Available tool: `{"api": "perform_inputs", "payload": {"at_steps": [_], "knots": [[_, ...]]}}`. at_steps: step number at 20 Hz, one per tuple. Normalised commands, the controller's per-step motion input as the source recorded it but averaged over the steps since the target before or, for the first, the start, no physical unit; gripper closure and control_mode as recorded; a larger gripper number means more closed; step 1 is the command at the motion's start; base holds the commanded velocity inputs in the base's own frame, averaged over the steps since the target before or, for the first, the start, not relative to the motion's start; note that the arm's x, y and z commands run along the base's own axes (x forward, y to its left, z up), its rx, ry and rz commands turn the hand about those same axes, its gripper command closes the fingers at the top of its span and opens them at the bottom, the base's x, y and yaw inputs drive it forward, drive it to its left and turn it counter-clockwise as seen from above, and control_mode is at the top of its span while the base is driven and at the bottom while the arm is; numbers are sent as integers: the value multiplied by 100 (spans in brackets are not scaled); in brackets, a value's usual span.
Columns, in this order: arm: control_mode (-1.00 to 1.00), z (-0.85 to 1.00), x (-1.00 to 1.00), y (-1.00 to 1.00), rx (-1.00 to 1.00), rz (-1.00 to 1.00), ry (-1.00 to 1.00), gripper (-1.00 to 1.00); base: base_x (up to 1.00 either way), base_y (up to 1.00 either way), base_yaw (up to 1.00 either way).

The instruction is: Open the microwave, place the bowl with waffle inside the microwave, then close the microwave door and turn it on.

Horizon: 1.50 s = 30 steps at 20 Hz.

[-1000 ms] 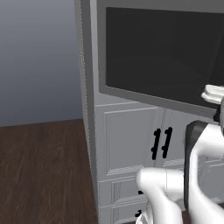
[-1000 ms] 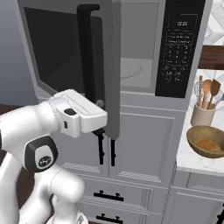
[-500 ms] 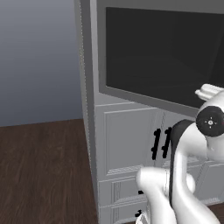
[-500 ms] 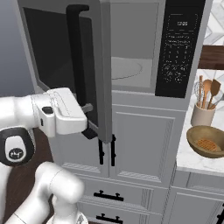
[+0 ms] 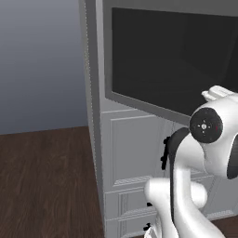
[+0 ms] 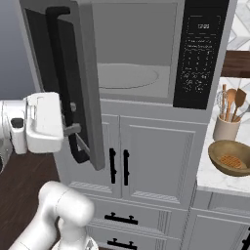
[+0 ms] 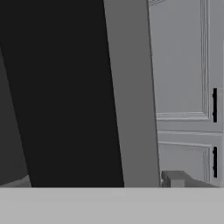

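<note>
The microwave (image 6: 200, 53) stands open, its grey cavity and turntable bare. The microwave door (image 6: 90, 97) is swung far out to the left; its dark window (image 5: 172, 60) faces the left base view. My gripper (image 6: 73, 131) sits low on the door's long black handle (image 6: 58, 73), jaws spread wide on either side of the bar, open. In the hand view the door's grey frame (image 7: 131, 96) runs down beside dark glass, and one fingertip (image 7: 175, 178) shows at the lower right. The bowl (image 6: 233, 158) with the waffle rests on the counter at the right.
A cream utensil holder (image 6: 227, 129) with wooden spoons stands behind the bowl. Grey cabinet doors (image 6: 156, 156) with small black handles lie below the microwave, drawers under them. Dark wooden floor (image 5: 42, 181) stretches to the left of the cabinet column.
The door has swung further open to the left with my hand following it. The jaws have now spread apart from the handle.
</note>
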Motion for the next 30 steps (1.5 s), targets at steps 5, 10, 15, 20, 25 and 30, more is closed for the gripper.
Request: {"api": "perform_inputs", "payload": {"at_steps": [5,10,15,20,25,30], "knots": [[-100,-17,-100,7,-14,2,-20,-100,0,0,0],[-100,-34,-91,73,-27,24,-3,-100,0,0,0],[-100,-22,-37,89,-27,25,3,-100,0,0,0],[-100,-14,27,48,-13,1,7,-100,0,0,0],[-100,-24,32,66,-3,-17,0,-100,0,0,0],[-100,-11,57,66,-9,-9,8,-100,0,0,0]]}}
